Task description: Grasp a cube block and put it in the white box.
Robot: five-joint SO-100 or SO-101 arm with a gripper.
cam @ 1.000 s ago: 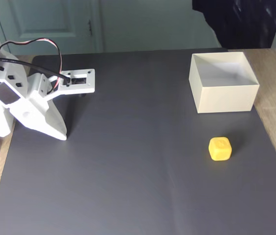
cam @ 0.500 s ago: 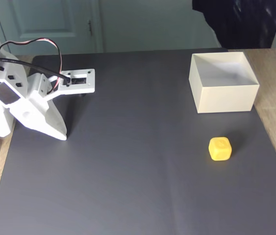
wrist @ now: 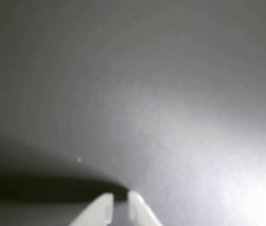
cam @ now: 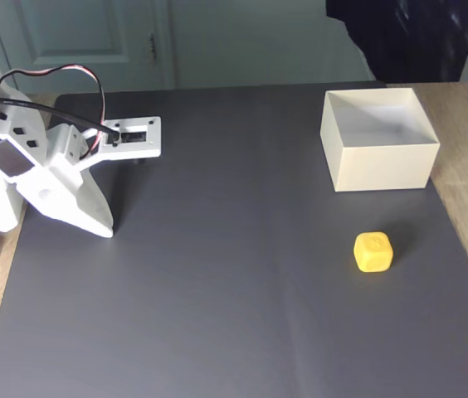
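Gripper closed, empty, at mat's left edge; cube block, white box well apart.

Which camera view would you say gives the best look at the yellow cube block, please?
The fixed view: the cube block sits whole and unobstructed on the dark mat, in front of the white box and apart from it. The wrist view looks down on bare mat past the pincer tips, giving no help with the cube.

Cube block before white box, apart.
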